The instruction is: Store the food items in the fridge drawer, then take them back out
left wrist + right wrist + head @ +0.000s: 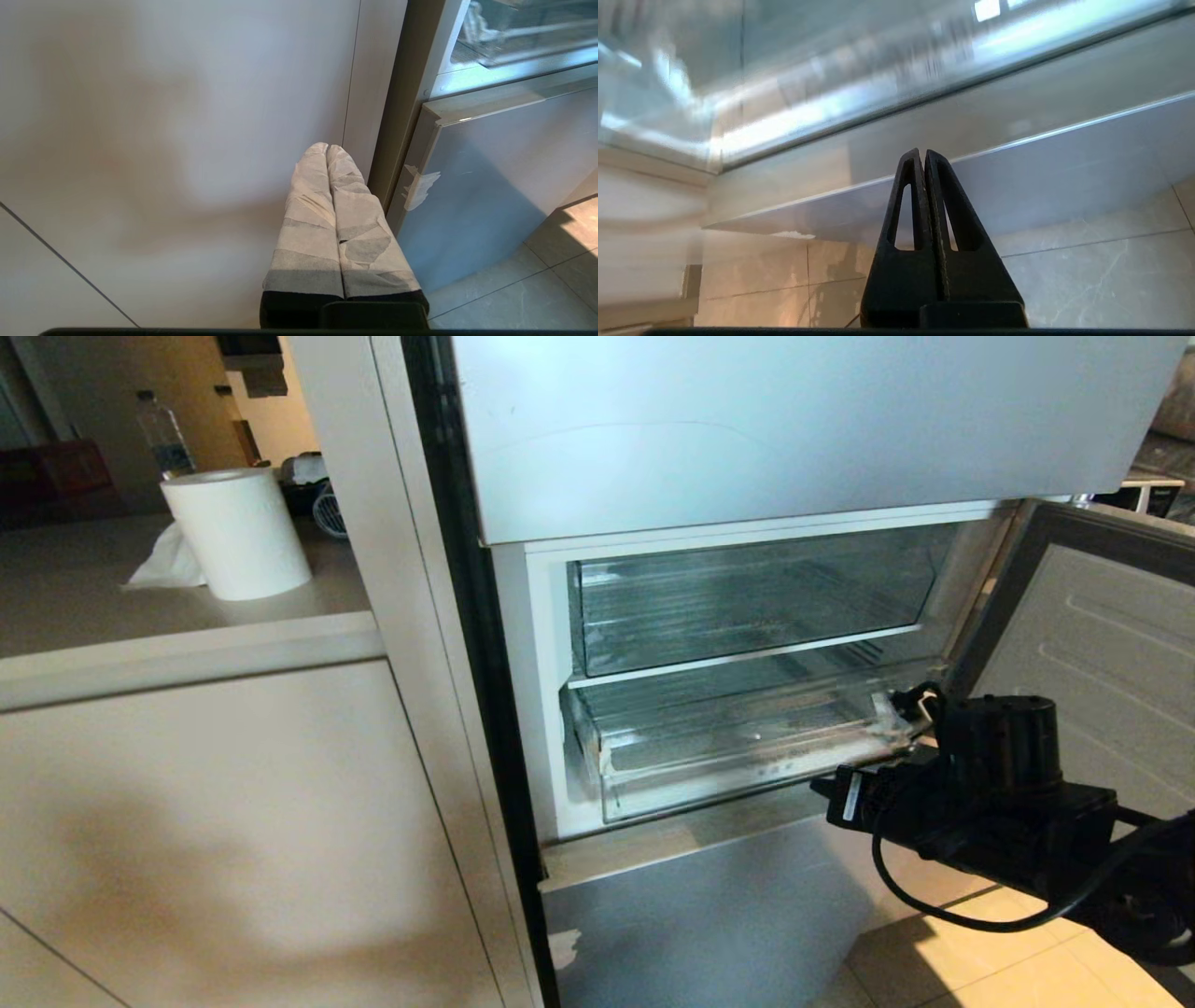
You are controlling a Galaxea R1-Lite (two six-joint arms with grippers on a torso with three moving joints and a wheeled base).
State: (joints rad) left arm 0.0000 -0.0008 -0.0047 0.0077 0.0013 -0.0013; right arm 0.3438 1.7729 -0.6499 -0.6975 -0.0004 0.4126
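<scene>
You are seeing an early stage: no food items showing anywhere, the clear fridge drawer (738,747) sitting empty and barely out at 6 o'clock under the upper bin (747,607), the right gripper (923,156) nearing its front lip with jaws together, the left gripper (327,149) idling, also together.

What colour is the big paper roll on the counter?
The paper roll is white. It shows best in the head view, standing on the beige counter.
</scene>
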